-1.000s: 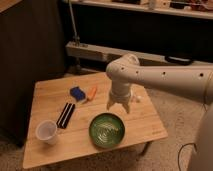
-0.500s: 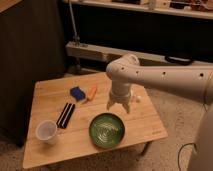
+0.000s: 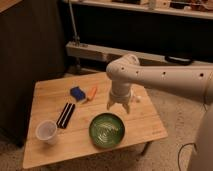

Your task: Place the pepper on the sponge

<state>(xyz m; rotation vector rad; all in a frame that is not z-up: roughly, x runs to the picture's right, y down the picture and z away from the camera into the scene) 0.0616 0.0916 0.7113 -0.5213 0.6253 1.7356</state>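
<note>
A small wooden table [image 3: 47, 100] holds six things. The small blue block sponge [image 3: 77, 93] sits near the middle of the table, a bit toward the back. The thin orange pepper [image 3: 92, 93] lies on the wood just beside the sponge, on the side nearer the arm. It is not on the sponge.

In front of the sponge lies a long black bar with a light stripe [image 3: 65, 115]. A see-through plastic cup [image 3: 46, 131] stands near the front corner, close to the edge. A round green bowl [image 3: 107, 130] sits near the front edge, just under the arm.

The big white robot arm [image 3: 165, 80] reaches in from the side. Its gripper [image 3: 119, 106] hangs over the table, behind the bowl and near the pepper. Its two fingers are spread apart and hold nothing.

Nothing lies between the gripper and the pepper. The bowl is close below the gripper. There is bare wood along the back of the table and at the corner past the bowl. A tall dark wall stands close by the cup's side of the table.

Nothing has moved since a second ago. The arm, the gripper and all the things are in the same spots.
</note>
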